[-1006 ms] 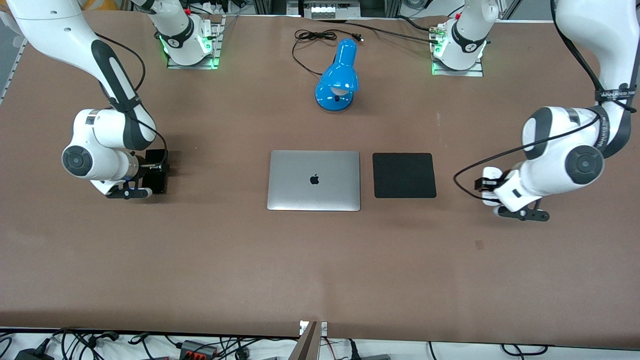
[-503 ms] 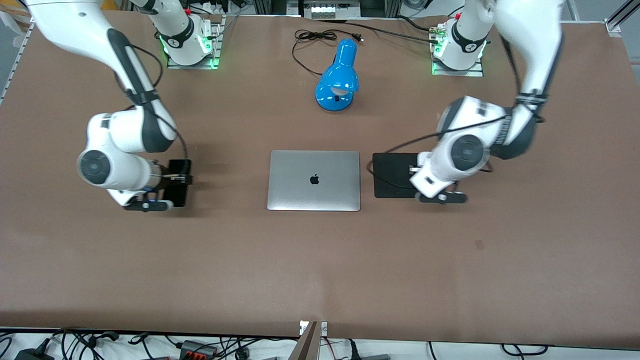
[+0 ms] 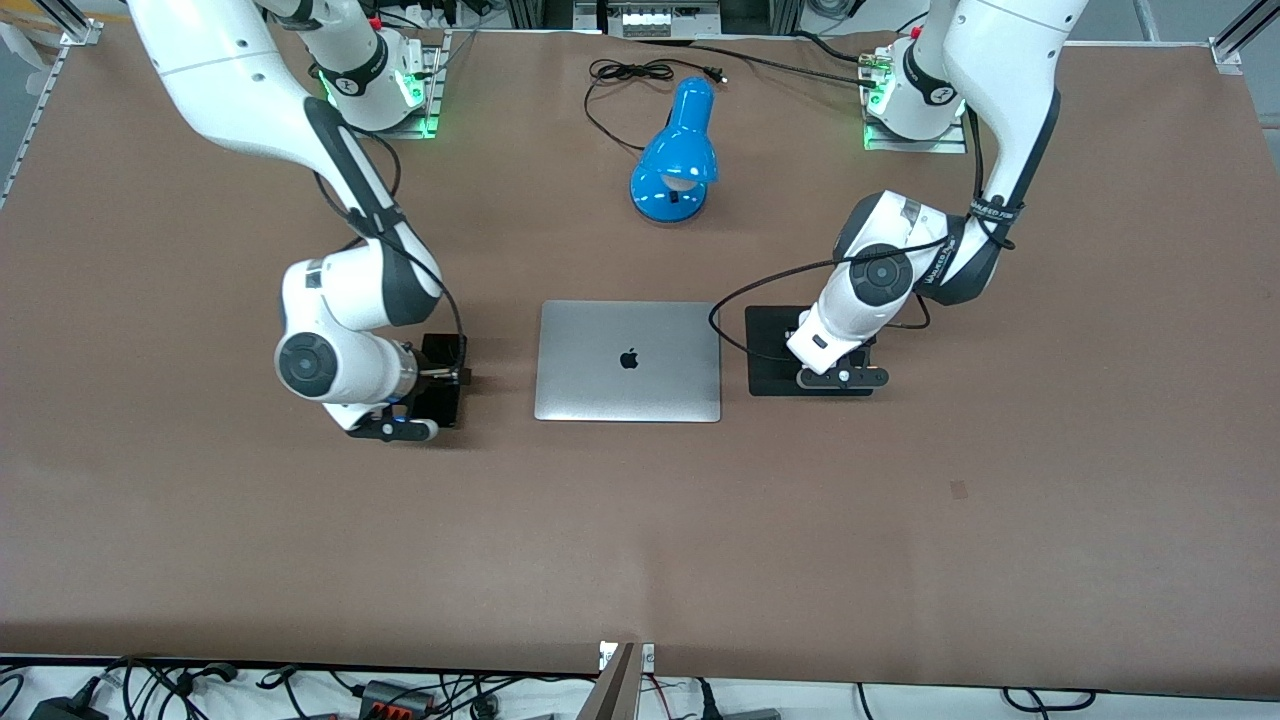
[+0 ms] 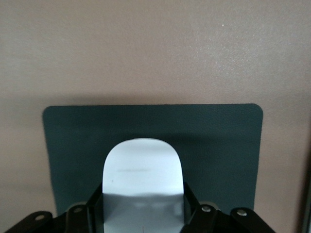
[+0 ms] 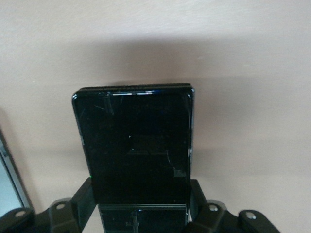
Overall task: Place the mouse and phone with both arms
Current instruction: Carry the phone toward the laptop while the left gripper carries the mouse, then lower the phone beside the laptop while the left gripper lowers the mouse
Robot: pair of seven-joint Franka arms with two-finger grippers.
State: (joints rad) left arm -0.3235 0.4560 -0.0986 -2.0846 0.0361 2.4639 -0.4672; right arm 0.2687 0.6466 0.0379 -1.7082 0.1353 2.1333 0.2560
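Observation:
My left gripper (image 3: 836, 366) is over the black mouse pad (image 3: 772, 350), and the hand hides the mouse in the front view. In the left wrist view the left gripper (image 4: 143, 206) is shut on the white mouse (image 4: 143, 174), held low over the mouse pad (image 4: 73, 145). My right gripper (image 3: 440, 378) is shut on the black phone (image 3: 447, 400), held flat just above the table beside the silver laptop (image 3: 628, 360), toward the right arm's end. In the right wrist view the right gripper (image 5: 141, 201) clamps the phone (image 5: 136, 145) by its sides.
The closed laptop lies mid-table between the phone and the mouse pad; its edge shows in the right wrist view (image 5: 7, 184). A blue desk lamp (image 3: 675, 160) with a black cord (image 3: 625, 75) lies farther from the camera, between the arm bases.
Both arms have swung in toward the middle. The left gripper carried the mouse from the table's end to over the mouse pad. The right gripper carried the phone toward the laptop.

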